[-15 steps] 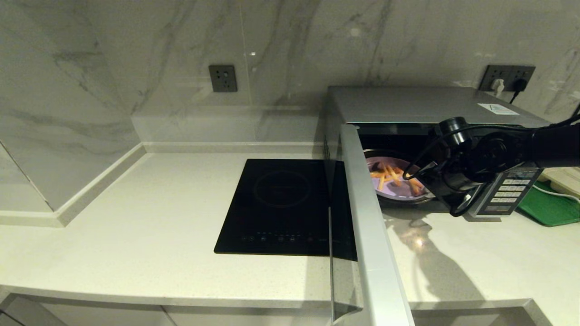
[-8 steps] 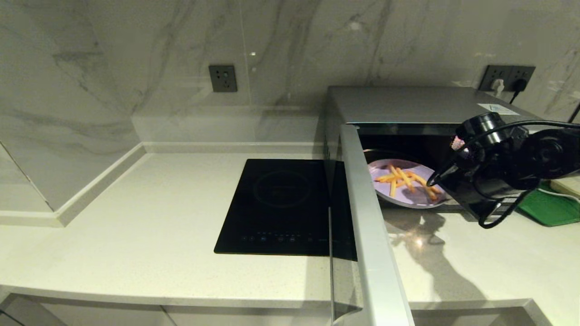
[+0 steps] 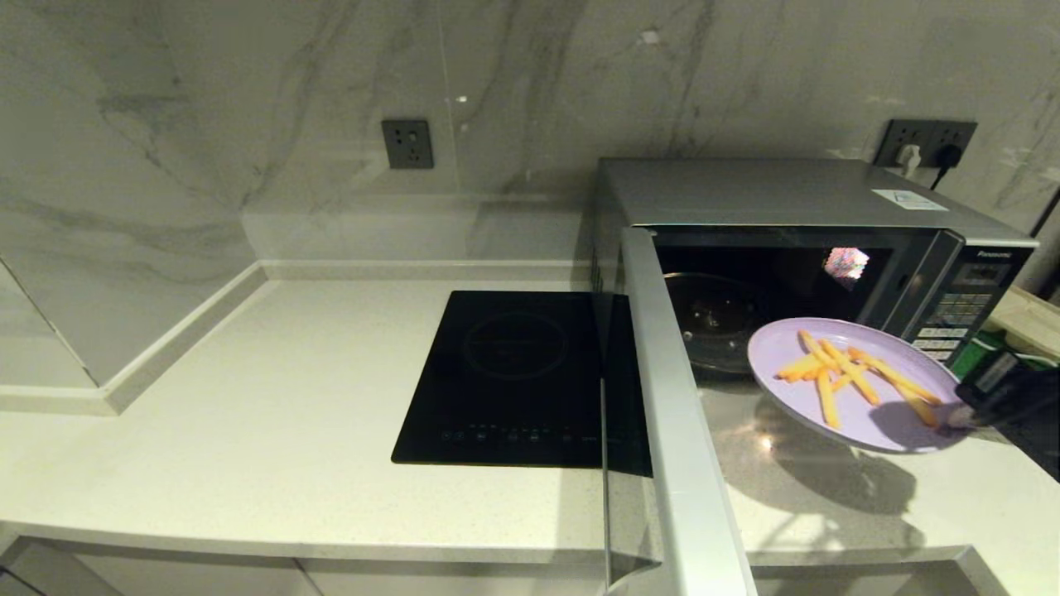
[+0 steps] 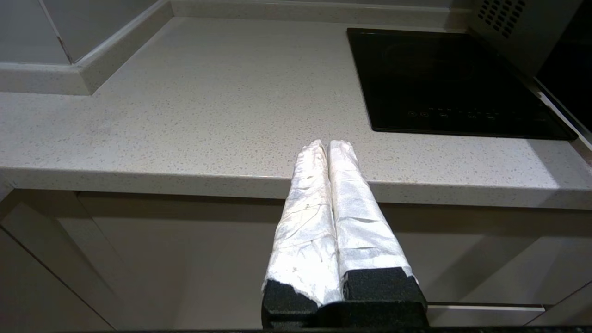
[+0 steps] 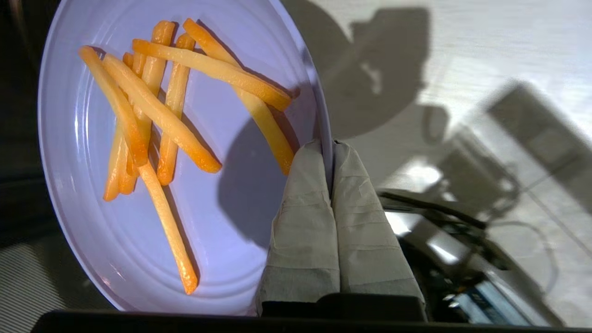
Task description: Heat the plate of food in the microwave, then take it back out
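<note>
The lilac plate of food (image 3: 853,389) with orange fries hangs above the counter, just in front of the microwave (image 3: 787,207), whose door (image 3: 675,414) stands wide open. My right gripper (image 3: 956,414) is shut on the plate's right rim. In the right wrist view the plate (image 5: 222,199) fills the left half of the frame and both taped fingers pinch its edge at my right gripper (image 5: 329,147). The microwave's cavity shows its bare glass turntable (image 3: 716,319). My left gripper (image 4: 327,145) is shut and empty, parked low before the counter's front edge.
A black induction hob (image 3: 517,377) lies left of the open door. A green tray (image 3: 981,352) sits right of the microwave, behind my right arm. The keypad (image 3: 961,310) faces forward. Wall sockets (image 3: 927,141) with plugs are behind. The counter edge (image 3: 828,555) runs along the front.
My right gripper has pulled the plate out of the microwave cavity, toward the front and right, and it now hangs over the counter. The left arm has not moved.
</note>
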